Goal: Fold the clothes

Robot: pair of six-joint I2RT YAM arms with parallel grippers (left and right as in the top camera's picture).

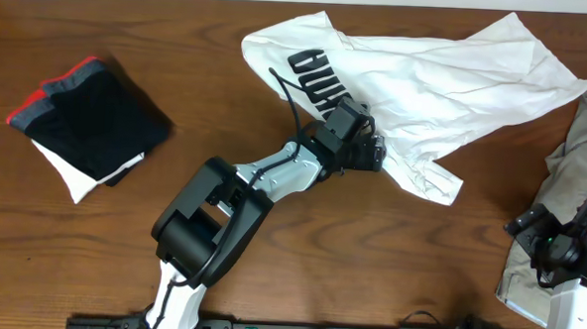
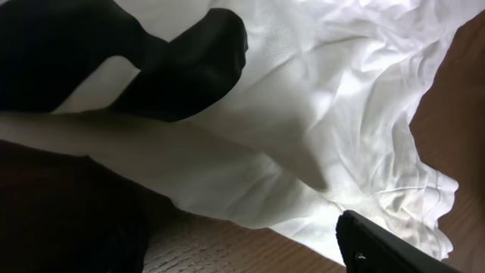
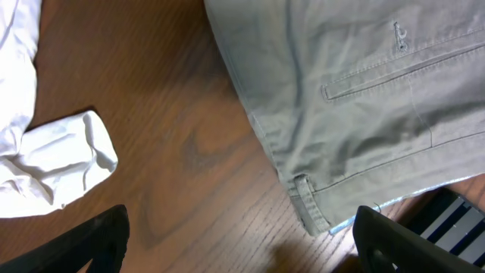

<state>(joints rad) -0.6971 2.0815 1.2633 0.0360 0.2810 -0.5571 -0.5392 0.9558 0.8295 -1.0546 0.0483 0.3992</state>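
White T-shirt [image 1: 427, 71] lies crumpled by the tabletop's [image 1: 181, 21] far edge, where the left hand [image 1: 372, 148], its grip impossible to tell, may snag only one layer and bunch it.

Overhead: I see even, soft light, sharp focus.
Left wrist: dim blurred foreground, T-shirt [image 2: 318, 114] glaring.
Right wrist: clear.

A wooden table [image 1: 92, 235] carries a white T-shirt [image 1: 446, 82], folded dark stack [image 1: 92, 121], grey trousers [image 1: 584, 147].
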